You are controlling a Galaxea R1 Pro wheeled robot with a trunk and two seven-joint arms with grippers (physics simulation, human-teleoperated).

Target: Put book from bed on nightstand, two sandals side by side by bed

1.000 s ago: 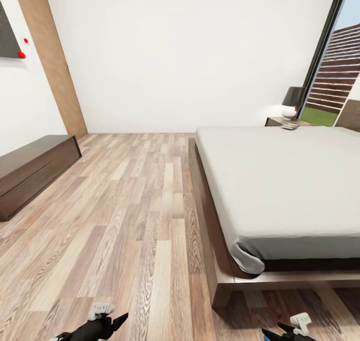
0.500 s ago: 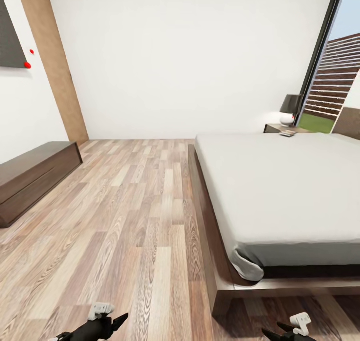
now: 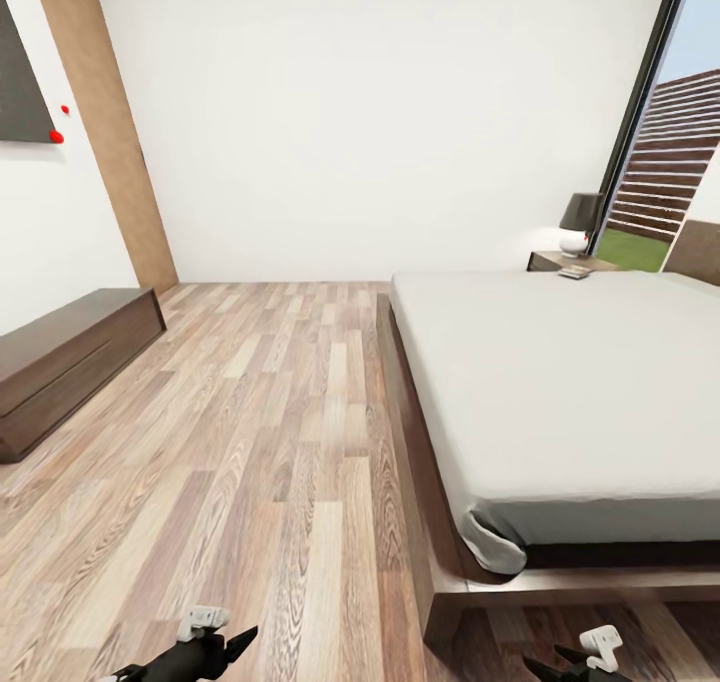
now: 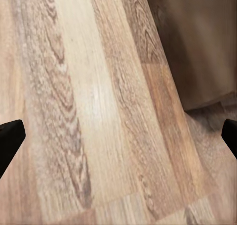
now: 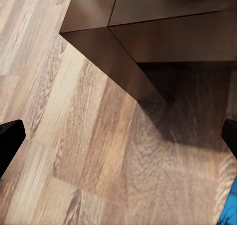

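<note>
Ahead, bed (image 3: 560,382) long axis toward far nightstand (image 3: 560,260), both grippers wide.

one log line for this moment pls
place: bedroom, at bed foot | left pincer: open, empty, over floor | right pincer: open, empty | nightstand: far side

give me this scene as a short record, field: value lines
room: bedroom, wood plank floor, white walls
bed: at right, bare grey mattress
nightstand: beyond the bed, holding a lamp; on the bed's far edge a small flat thing, too small to identify
long low cabinet: by the left wall
left end effector: open, over floor
right end effector: open, near the bed frame's corner
blue thing: at frame edge
</note>
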